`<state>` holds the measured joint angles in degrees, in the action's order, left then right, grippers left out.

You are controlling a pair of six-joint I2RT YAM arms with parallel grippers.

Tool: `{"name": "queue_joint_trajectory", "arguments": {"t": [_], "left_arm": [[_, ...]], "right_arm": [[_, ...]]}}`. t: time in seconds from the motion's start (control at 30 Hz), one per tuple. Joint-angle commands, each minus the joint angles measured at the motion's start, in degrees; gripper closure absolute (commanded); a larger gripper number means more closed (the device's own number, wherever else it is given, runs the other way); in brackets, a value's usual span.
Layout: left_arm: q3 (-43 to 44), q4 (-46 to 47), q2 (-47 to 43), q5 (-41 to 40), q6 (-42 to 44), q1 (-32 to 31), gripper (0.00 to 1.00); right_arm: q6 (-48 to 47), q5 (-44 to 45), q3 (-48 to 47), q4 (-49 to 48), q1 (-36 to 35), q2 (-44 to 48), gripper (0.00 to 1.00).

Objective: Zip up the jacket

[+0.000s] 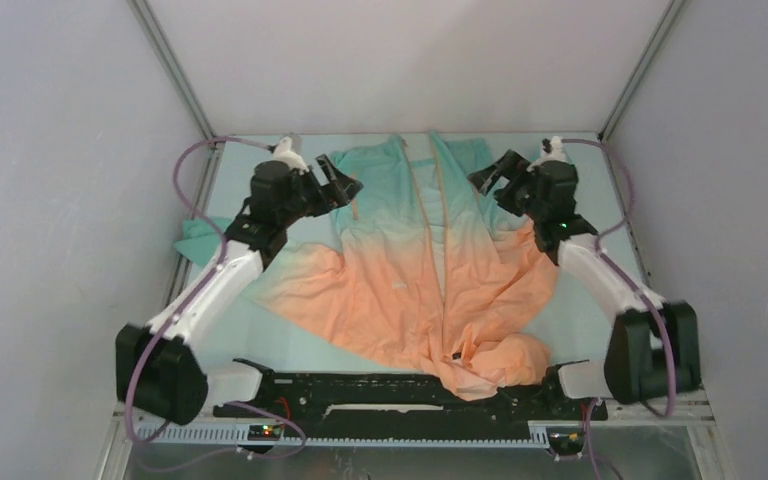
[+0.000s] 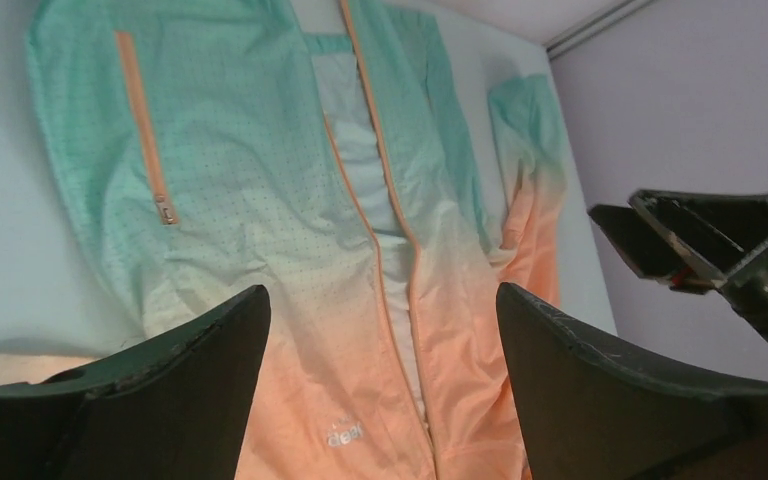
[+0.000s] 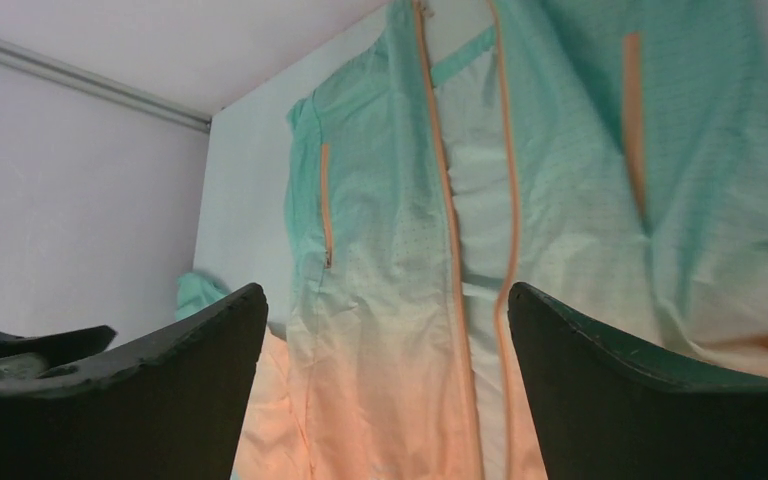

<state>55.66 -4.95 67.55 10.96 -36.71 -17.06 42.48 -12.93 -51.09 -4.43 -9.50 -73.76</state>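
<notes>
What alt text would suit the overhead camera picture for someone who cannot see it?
An unzipped jacket, teal fading to orange, lies spread on a pale table. A robot's left gripper and right gripper hang open above either side of its teal far end.

Jacket [image 3: 380, 170] lying open, orange zipper edges [image 3: 443, 200] apart; right gripper [image 3: 385, 292] fingers spread wide, framing it

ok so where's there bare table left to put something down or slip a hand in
Bare table shows near-left, between the left arm and the jacket, and near-right, between the jacket's bunched orange end and the right arm. Crowded: the middle under the jacket, and the far end, where the left gripper and right gripper hover at its teal edges.
</notes>
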Motion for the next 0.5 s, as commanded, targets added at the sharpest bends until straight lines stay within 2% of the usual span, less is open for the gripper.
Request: {"name": "queue_joint_trajectory", "arguments": {"t": [0.0,0.1,0.2,0.37,0.47], "left_arm": [[7.43,9.52,8.55,-0.54,-1.26,-2.74,0.12],[11.41,12.62,15.15,-1.21,-2.15,-3.07,0.12],[16.09,14.53,21.09,-1.72,-2.28,-3.07,0.12],[24.95,16.15,30.64,-1.21,-2.36,-2.99,0.14],[29.41,16.28,34.91,0.95,-0.63,-2.98,0.15]], "right_arm": [[5.58,-2.71,-5.72,-17.72,-3.63,-13.3,0.11],[6.9,-4.09,-12.44,-20.03,-5.79,-23.36,0.16],[9.16,-6.97,-19.03,-21.44,-6.17,-32.7,0.25],[9.86,-8.38,-30.23,-18.16,-6.19,-44.16,0.28],[9.8,-10.55,-37.43,-14.95,-6.04,-50.7,0.33]]}}
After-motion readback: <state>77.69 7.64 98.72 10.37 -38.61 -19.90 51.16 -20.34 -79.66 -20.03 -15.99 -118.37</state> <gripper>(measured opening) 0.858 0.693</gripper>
